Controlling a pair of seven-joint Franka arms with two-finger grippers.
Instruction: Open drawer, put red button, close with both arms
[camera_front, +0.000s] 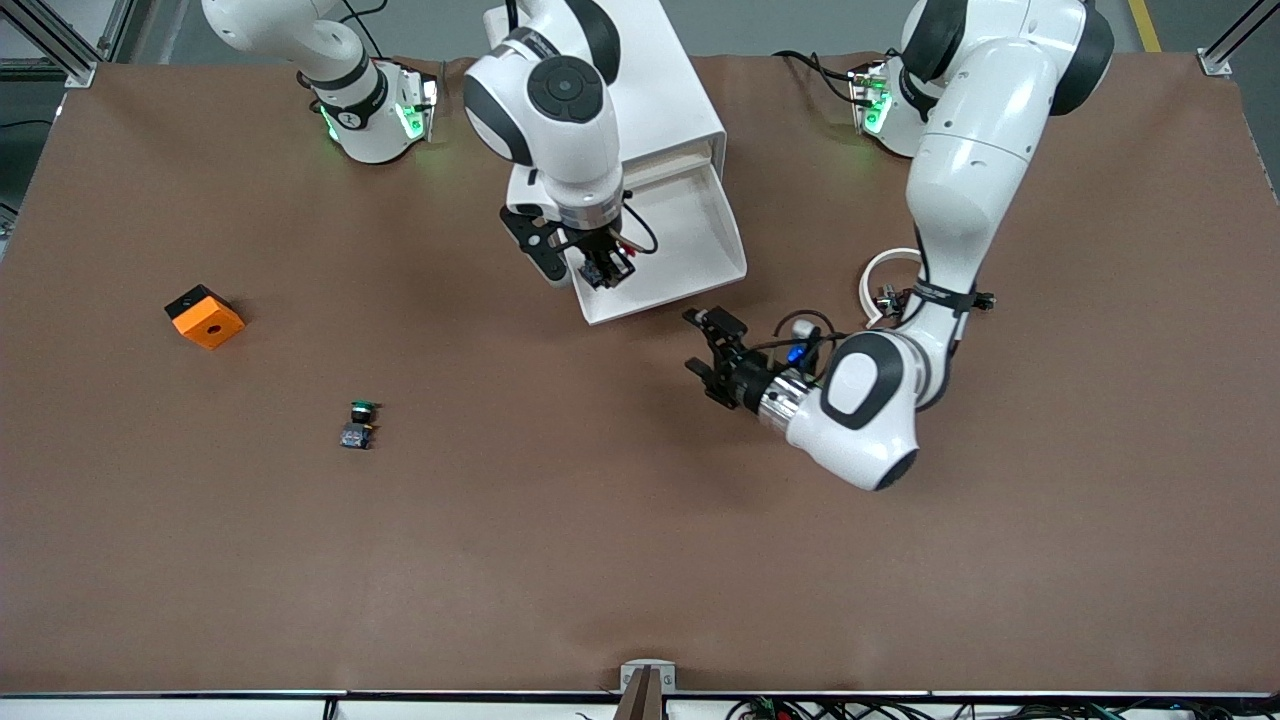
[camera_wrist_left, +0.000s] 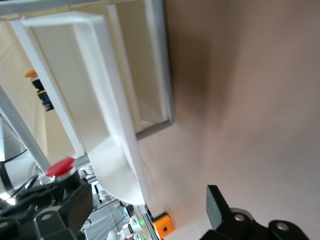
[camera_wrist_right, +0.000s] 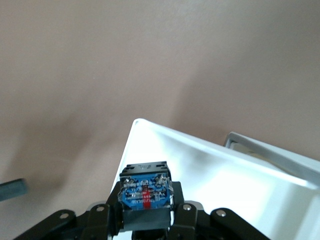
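The brown table (camera_front: 600, 560) carries everything, and my two bases stand along its edge farthest from the front camera. The white cabinet (camera_front: 665, 90) sits at the middle of that same edge, between my bases. Its drawer (camera_front: 690, 250) is pulled out toward the front camera, and its white tray shows nothing lying on the part I can see.

My right gripper (camera_front: 603, 270) hangs over the drawer's corner toward the right arm's end of the table. It is clamped on the red button (camera_wrist_right: 145, 192), which I hold above the tray, its blue underside facing my wrist camera; there is fine print on that face, too small for me to read.

My left gripper (camera_front: 712, 352) is over bare table just off the drawer's front edge, toward the left arm's end, with its fingers (camera_wrist_left: 217, 205) spread wide and nothing between them.

An orange block (camera_front: 204, 316) lies near the table edge at the right arm's end. The green button (camera_front: 358, 424) lies closer to the front camera than that block and more toward the table's middle. A white ring (camera_front: 880, 280) lies by my left arm.
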